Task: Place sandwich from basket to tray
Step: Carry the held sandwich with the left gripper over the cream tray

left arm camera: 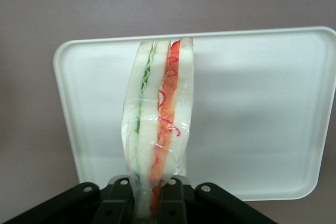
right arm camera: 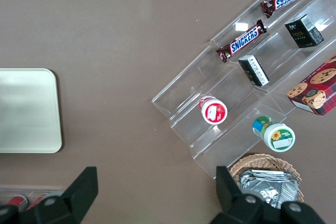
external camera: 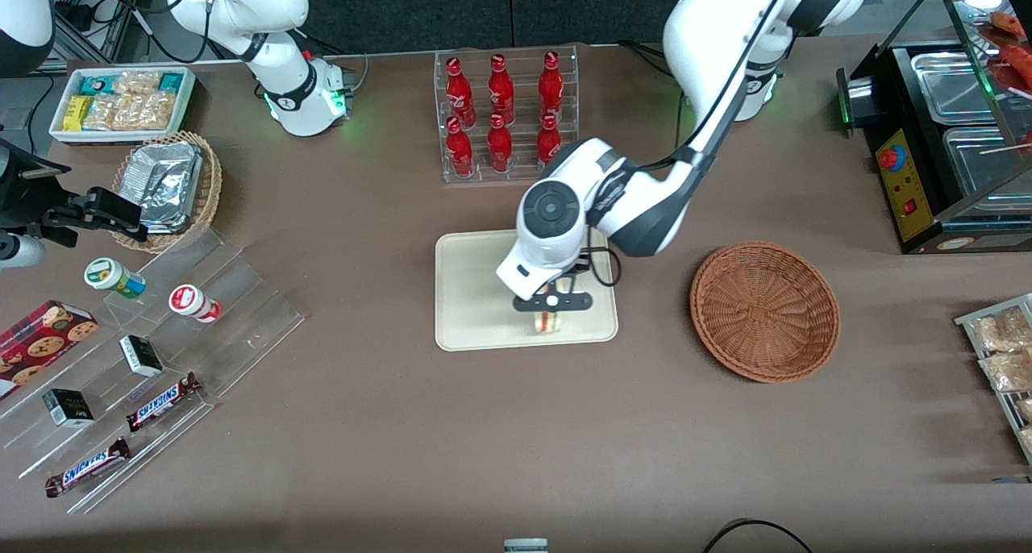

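My left gripper [external camera: 551, 314] hangs over the cream tray [external camera: 468, 311], above the part nearest the front camera, and is shut on the sandwich [external camera: 550, 322]. In the left wrist view the sandwich [left arm camera: 157, 124] is a plastic-wrapped wedge of white bread with green and red-orange filling, pinched between the black fingers [left arm camera: 119, 203], and the tray [left arm camera: 252, 114] lies below it. The reddish-brown wicker basket [external camera: 764, 309] stands empty beside the tray, toward the working arm's end of the table.
A clear rack of red bottles [external camera: 504, 116] stands farther from the front camera than the tray. A clear stepped display with snacks [external camera: 137, 376] and a tan foil-pack basket [external camera: 171, 189] lie toward the parked arm's end. A black food warmer [external camera: 943, 142] stands at the working arm's end.
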Robot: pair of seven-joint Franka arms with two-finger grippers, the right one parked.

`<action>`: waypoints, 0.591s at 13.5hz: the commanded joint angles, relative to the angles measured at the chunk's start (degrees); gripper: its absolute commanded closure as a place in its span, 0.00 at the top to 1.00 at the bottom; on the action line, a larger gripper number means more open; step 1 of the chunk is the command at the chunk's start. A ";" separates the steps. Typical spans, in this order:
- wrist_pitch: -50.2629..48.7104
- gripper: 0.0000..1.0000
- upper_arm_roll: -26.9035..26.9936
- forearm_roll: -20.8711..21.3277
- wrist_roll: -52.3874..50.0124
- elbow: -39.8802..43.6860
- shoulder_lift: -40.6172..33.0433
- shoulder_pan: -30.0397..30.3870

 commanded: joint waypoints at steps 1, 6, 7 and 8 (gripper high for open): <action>-0.40 0.00 0.44 -0.03 -0.71 4.23 4.05 -2.63; 0.04 0.00 0.71 0.15 -5.10 4.94 6.87 -4.31; -0.05 0.00 0.71 0.15 -5.81 4.76 7.22 -4.58; -0.13 0.00 0.71 0.23 -6.08 4.41 7.14 -4.84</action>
